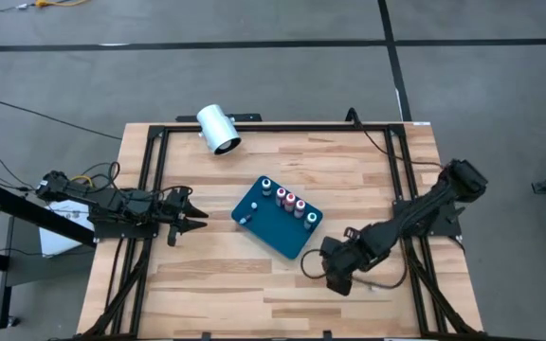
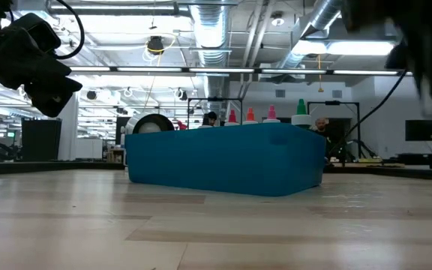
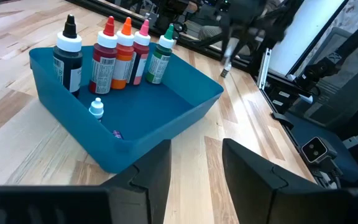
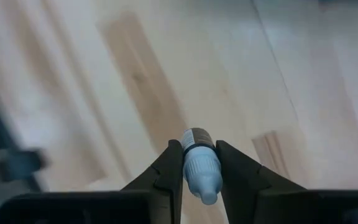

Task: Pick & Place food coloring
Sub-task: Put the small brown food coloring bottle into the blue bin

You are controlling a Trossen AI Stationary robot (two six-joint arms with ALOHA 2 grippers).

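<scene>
We're looking down on the wooden worktop (image 1: 207, 294), and on it is the white cylinder (image 1: 218, 129) lying on its side near the far edge, left of centre. Bigger than that, sitting near the middle, the teal tray (image 1: 265, 232) is carrying a row of upright food coloring bottles: a black-tipped one (image 3: 68, 53), then red (image 3: 105, 56), orange (image 3: 122, 53), pink (image 3: 140, 51) and green (image 3: 160, 55) standing shoulder to shoulder along one wall, while a small pale-blue-capped bottle (image 3: 96, 108) is sitting apart on the tray floor.

The right gripper (image 4: 201, 177) is working near the right edge of the worktop, just beside the tray's near corner, and its jaws are pinching a tiny bottle with a pale blue cap (image 4: 200, 165), fingers (image 4: 169, 171) pressing either side just where cap meets neck. We're judging this one light and rigid, smooth plastic and a bit slippery, so a grip across the cap shoulder looks sensible; squeezing the soft body could deform it.

The left gripper (image 3: 194, 177) is waiting at the left edge, jaws partly apart and holding nothing, pointing towards the tray.
</scene>
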